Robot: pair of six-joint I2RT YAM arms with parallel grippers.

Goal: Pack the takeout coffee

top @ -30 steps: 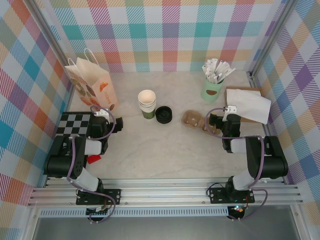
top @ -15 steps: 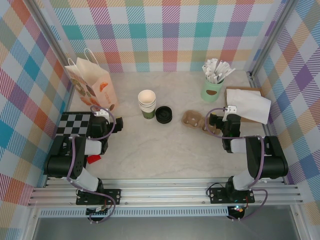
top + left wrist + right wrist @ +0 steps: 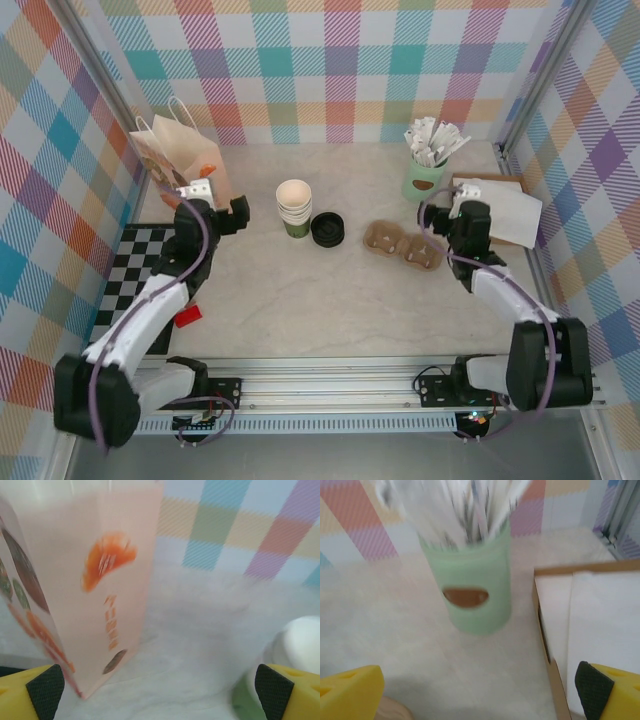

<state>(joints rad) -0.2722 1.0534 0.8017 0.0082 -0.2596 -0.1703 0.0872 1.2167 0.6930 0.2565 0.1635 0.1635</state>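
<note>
Marbled tabletop inside plaid walls. With jaws spread wide and empty, the left gripper [image 3: 160, 692] faces the paper bag [image 3: 85, 595] just ahead-left. The olive-green paper cup [image 3: 296, 229], bottom of a stack, stands to its right, with the black lid [image 3: 327, 229] beyond. Equally spread, the right gripper [image 3: 480, 692] faces the mint mug [image 3: 476, 592]. Drifting forward would likely topple mug or bag.

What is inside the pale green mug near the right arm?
White sachets stand in the mug, sticking out above its rim and fanning outward. The mug's opaque wall hides their lower ends and the bottom, so anything else inside cannot be seen.
</note>
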